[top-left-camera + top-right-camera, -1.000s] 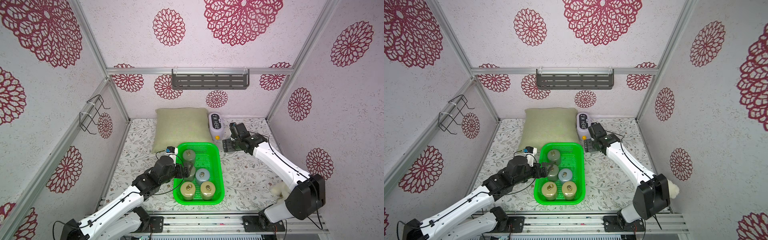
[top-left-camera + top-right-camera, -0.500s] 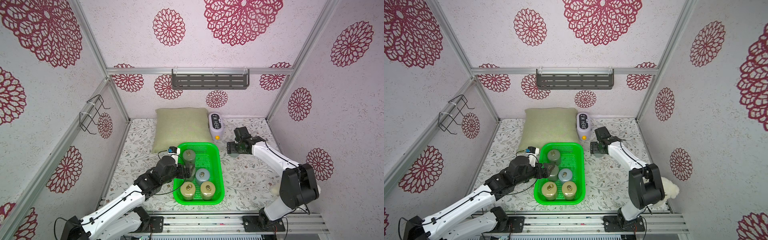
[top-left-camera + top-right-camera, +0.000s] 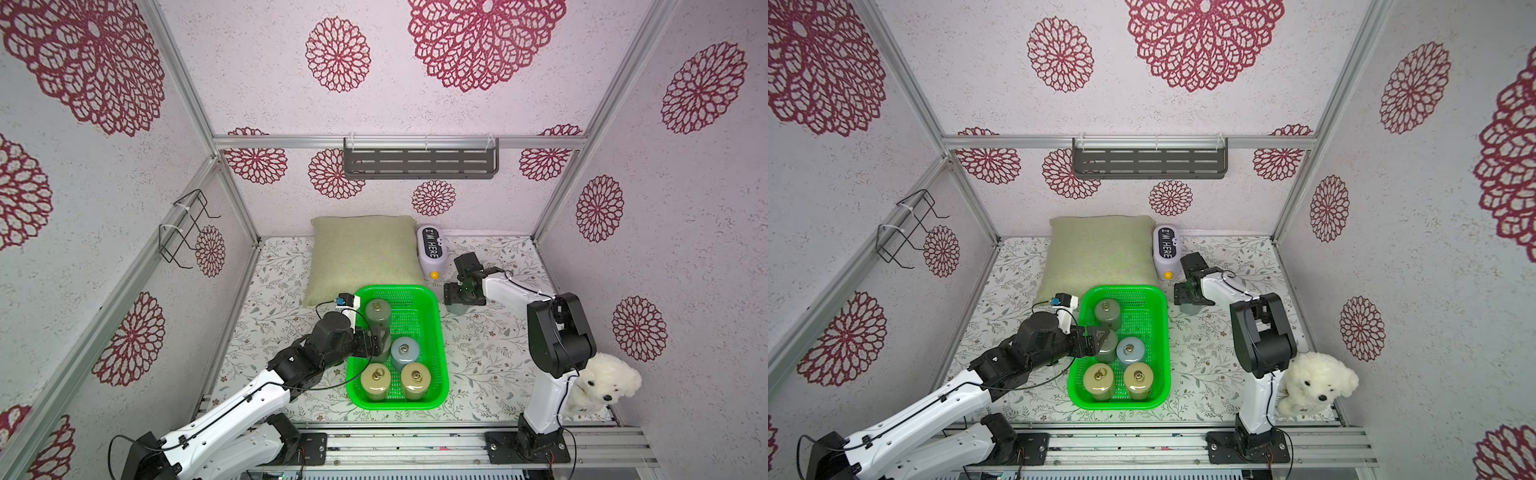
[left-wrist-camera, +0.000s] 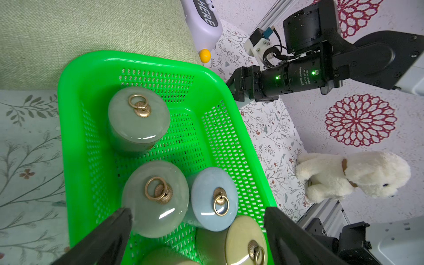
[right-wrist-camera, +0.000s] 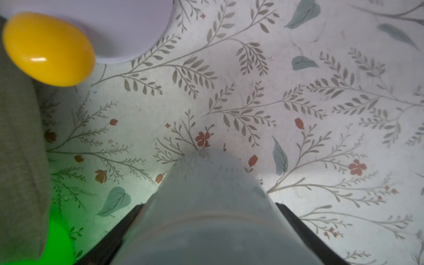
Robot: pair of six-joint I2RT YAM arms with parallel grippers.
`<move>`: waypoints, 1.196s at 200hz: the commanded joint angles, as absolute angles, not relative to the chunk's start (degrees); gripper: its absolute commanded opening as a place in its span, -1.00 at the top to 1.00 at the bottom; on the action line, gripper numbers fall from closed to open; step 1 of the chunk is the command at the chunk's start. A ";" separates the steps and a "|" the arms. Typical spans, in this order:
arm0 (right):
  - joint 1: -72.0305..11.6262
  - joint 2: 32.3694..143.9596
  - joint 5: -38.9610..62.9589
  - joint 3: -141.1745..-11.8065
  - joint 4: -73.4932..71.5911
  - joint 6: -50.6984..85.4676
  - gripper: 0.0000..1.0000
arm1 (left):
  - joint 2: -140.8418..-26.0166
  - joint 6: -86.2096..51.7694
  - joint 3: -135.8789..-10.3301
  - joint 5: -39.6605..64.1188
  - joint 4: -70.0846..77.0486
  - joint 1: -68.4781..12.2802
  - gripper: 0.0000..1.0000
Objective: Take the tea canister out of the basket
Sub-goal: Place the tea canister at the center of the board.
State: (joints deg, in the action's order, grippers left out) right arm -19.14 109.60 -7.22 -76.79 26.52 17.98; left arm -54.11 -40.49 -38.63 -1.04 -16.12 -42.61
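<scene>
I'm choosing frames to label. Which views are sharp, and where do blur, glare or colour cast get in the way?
Both top views: sharp, evenly lit, soft shadows. Left wrist: sharp; white glare streaks on the green lid and blue lid. Right wrist: the pale canister and yellow knob are out of focus, with a green cast from the basket on the mat.

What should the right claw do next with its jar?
Probably ease down and let go: the right gripper is shut on a pale canister already outside the green basket, low over the table; whether it touches isn't clear.
</scene>
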 commanded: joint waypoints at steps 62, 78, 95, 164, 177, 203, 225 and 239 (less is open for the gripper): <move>-18.76 111.87 -8.65 -81.49 25.27 18.11 -0.76 | -55.10 -39.40 -40.17 -2.37 -16.79 -43.15 -0.95; -18.80 111.08 -8.77 -81.18 24.92 18.12 -0.83 | -55.28 -39.60 -40.24 -2.70 -16.83 -43.22 -0.95; -18.81 109.88 -8.34 -80.86 24.61 18.19 -0.90 | -55.57 -39.63 -40.56 -2.90 -17.07 -43.17 -0.95; -18.90 99.77 -10.65 -77.08 25.95 19.46 -0.98 | -55.42 -39.92 -41.60 -3.19 -18.64 -43.16 -0.95; -19.14 97.67 -11.35 -76.15 26.92 19.61 -0.98 | -55.45 -39.79 -42.13 -3.58 -19.75 -43.17 -0.95; -21.20 92.81 -12.84 -73.52 27.77 19.36 -0.98 | -55.58 -40.35 -42.88 -4.77 -21.32 -43.16 -0.95; -24.01 88.94 -12.21 -72.59 29.33 18.99 -0.99 | -55.61 -42.18 -43.75 -7.04 -24.19 -43.15 -0.95; -26.89 86.97 -12.57 -72.55 30.49 18.88 -0.98 | -55.47 -43.32 -44.03 -8.13 -26.06 -43.16 -0.95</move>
